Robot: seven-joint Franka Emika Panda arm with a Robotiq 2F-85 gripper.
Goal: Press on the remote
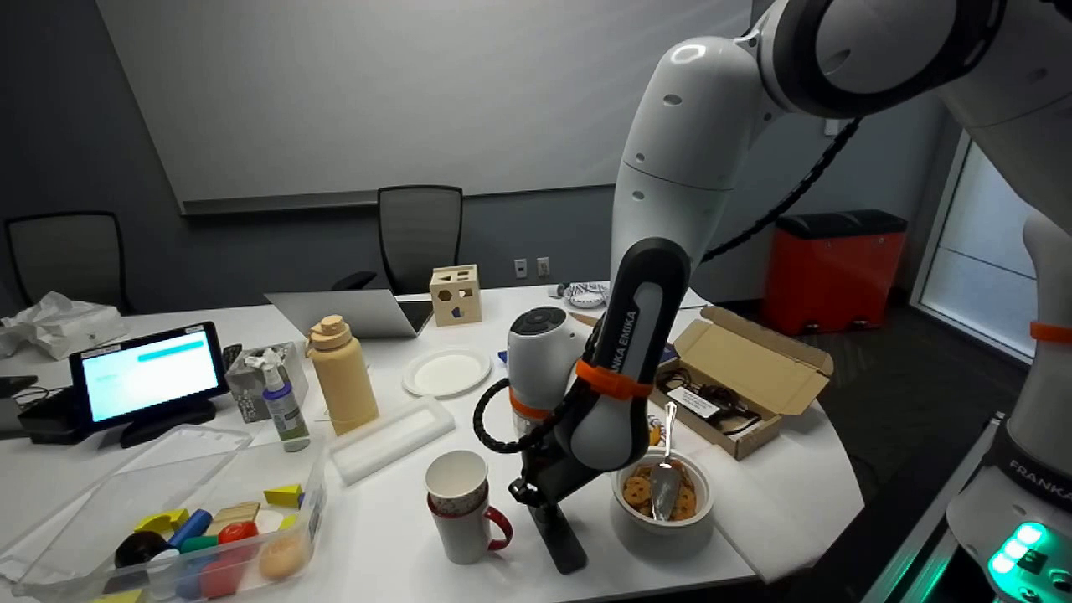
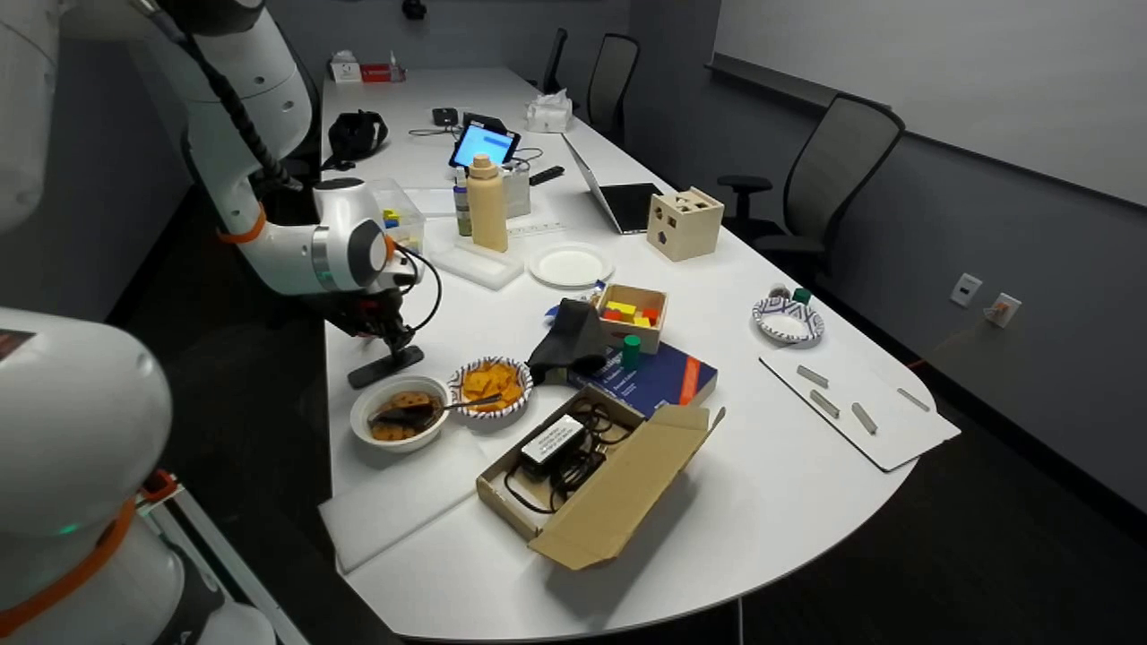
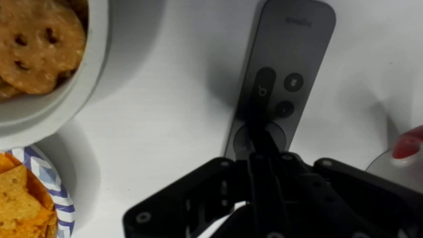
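the black remote control (image 3: 281,77) is lying flat on the white table (image 3: 148,138), between a white bowl (image 3: 98,33) and a white mug (image 1: 462,536) with a red handle (image 3: 405,148). the gripper (image 3: 259,130) is pointing down at the remote's round pad (image 3: 278,134), its fingers (image 3: 264,145) pressing together; whether the tips are touching the pad, i cannot tell. a patterned cup (image 1: 456,486) is sitting inside the mug. a silver cake server (image 1: 666,490) is leaning in the bowl over cookies (image 3: 36,56). a paper bowl (image 3: 64,211) is holding tortilla chips (image 3: 19,195), and a cardboard box (image 2: 627,493) is holding a power adapter (image 2: 553,442).
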